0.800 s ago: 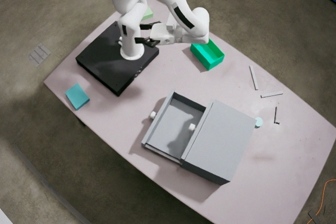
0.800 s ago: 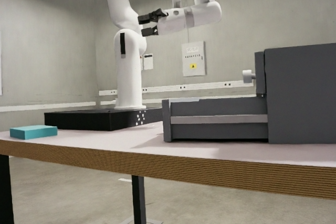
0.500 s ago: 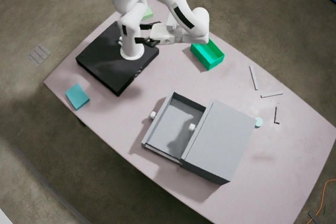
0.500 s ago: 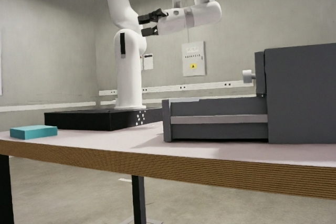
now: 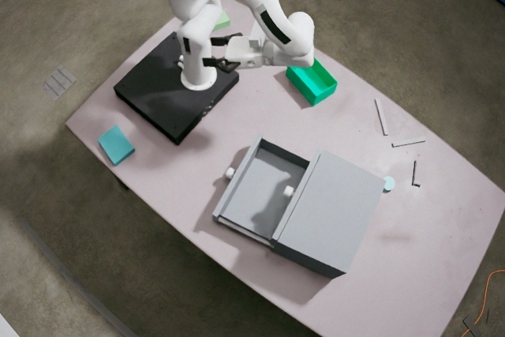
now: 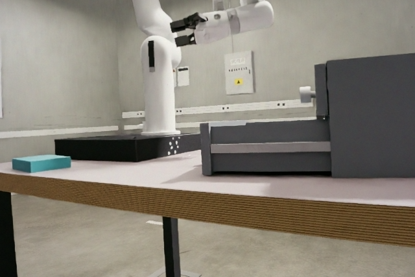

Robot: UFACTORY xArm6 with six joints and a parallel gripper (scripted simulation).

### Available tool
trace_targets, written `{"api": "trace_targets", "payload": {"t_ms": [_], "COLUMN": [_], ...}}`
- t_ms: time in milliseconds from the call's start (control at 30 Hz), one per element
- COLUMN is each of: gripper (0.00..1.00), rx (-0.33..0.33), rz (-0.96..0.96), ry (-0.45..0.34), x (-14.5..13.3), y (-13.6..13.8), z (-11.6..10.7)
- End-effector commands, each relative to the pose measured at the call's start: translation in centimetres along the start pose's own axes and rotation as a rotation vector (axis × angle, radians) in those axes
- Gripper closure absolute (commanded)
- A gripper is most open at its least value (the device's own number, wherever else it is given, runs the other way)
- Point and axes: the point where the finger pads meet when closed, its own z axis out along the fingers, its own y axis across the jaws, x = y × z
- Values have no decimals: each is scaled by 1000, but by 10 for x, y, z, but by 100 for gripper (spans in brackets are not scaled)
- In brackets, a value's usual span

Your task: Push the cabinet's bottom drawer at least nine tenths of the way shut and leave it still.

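- We see one white arm on a black base plate (image 5: 140, 92), its gripper (image 5: 222, 51) held high above the table (image 5: 171, 170) with its fingers spread wide and nothing between them.
- The grey cabinet (image 5: 332, 211) sits toward the near middle of the table; its bottom drawer (image 5: 260, 190) is pulled far out, with a small white knob (image 5: 230, 173) on its front panel.
- From the gripper, the drawer front lies well below and well apart, across the table from the base. The drawer slides along a line running from its knob into the cabinet, so we judge the push must come at the front panel and travel toward the cabinet body.
- A second knob (image 6: 305, 94) marks the upper drawer, which looks shut.
- A green bin (image 5: 314, 80) stands just below the arm's wrist; whether the two touch we cannot tell from above.
- A teal block (image 5: 116, 145) lies off to one side, and thin strips (image 5: 381, 116) lie beyond the cabinet; none of these seem to block the path down to the drawer front.
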Motion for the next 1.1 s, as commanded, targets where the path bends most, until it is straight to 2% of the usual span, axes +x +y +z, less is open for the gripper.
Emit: {"api": "trace_targets", "payload": {"t_ms": [0,67,100,133,167,200,300,367,433,467,533,567,600,633,700,733,867,933,1000,1033,1067], "gripper": [0,0,0,0,0,0,0,0,0,0,0,0,0,0,0,0,0,0,0,0,0], "rx": [-92,-169,-169,-212,-212,-256,-256,-344,-344,-383,-383,-418,-418,-447,-447,-469,-469,-491,-491,-491,-491], "rz": [-79,-139,-139,-171,-171,-201,-201,-248,-248,-263,-263,-270,-270,-269,-269,-258,-258,-211,-211,-177,-177], "ry": [-104,-204,-204,-266,-266,-337,-337,-503,-503,-595,-595,-692,-692,-790,-790,-889,-889,-1076,-1076,-1160,-1160], "x": [-27,-50,-50,-64,-64,-78,-78,-108,-108,-122,-122,-136,-136,-149,-149,-160,-160,-178,-178,-184,-184], "y": [4,7,7,8,8,9,9,6,6,1,1,-6,-6,-15,-15,-27,-27,-58,-58,-76,-76], "z": [0,-4,-4,-7,-7,-11,-11,-24,-24,-33,-33,-42,-42,-52,-52,-61,-61,-76,-76,-82,-82]}}
